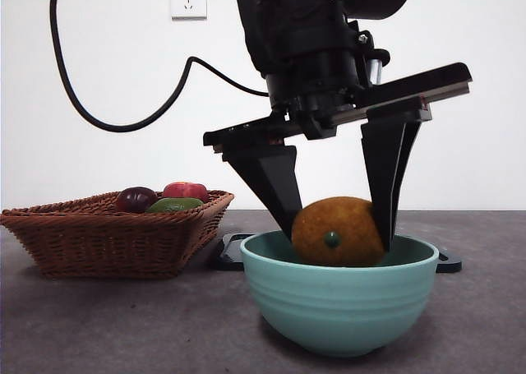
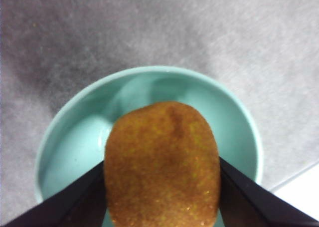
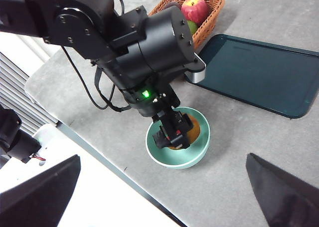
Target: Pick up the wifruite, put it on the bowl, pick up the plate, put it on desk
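The wifruite, an orange-brown fruit with a dark stem dot, is held at the rim of the mint-green bowl on the grey desk. My left gripper reaches down into the bowl, its two black jaws pressed against both sides of the fruit. The left wrist view shows the wifruite between the jaws, over the bowl. My right gripper is open and empty, high above the desk, looking down on the left arm, the bowl and the wifruite.
A dark teal flat plate lies on the desk behind the bowl, its edge showing in the front view. A wicker basket at the left holds a red fruit, a dark purple fruit and a green one. The desk's front edge runs close to the bowl.
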You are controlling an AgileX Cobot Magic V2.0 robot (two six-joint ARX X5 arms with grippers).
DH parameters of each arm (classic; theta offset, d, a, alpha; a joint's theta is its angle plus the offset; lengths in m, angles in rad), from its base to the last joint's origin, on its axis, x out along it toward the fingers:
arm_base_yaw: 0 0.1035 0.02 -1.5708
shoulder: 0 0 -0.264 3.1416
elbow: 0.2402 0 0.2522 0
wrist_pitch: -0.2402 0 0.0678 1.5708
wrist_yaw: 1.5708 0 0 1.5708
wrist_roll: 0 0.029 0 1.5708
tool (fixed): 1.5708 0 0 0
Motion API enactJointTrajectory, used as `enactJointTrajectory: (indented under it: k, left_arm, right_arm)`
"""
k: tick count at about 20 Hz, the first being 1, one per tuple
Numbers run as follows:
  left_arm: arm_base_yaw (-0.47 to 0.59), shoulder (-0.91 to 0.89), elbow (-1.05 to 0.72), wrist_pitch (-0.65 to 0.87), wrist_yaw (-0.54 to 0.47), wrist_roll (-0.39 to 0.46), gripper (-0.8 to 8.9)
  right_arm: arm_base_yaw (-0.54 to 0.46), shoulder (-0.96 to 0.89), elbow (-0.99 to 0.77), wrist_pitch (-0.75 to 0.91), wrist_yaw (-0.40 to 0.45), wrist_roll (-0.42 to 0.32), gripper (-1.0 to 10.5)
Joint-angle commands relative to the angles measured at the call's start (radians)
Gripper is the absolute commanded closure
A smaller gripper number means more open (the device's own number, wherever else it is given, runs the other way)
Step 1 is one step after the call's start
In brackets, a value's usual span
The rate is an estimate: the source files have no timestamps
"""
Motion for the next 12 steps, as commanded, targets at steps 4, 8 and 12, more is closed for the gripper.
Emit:
enactJointTrajectory:
  k: [4, 8, 12]
  left_arm:
    - [-0.013, 0.077, 0.022, -0.004, -0.005, 0.038, 5.38]
    - [-0.018, 0.095, 0.022, 0.005, -0.005, 0.049, 5.38]
    - [-0.019, 0.095, 0.022, -0.003, -0.005, 0.06, 5.28]
  right_arm:
    - [0.003, 0.002, 0.02, 0.006, 0.001, -0.008, 2.8]
    - [0.003, 0.002, 0.02, 0.017, 0.001, -0.007, 2.8]
    - [0.003, 0.002, 0.02, 0.022, 0.004, -0.007, 2.8]
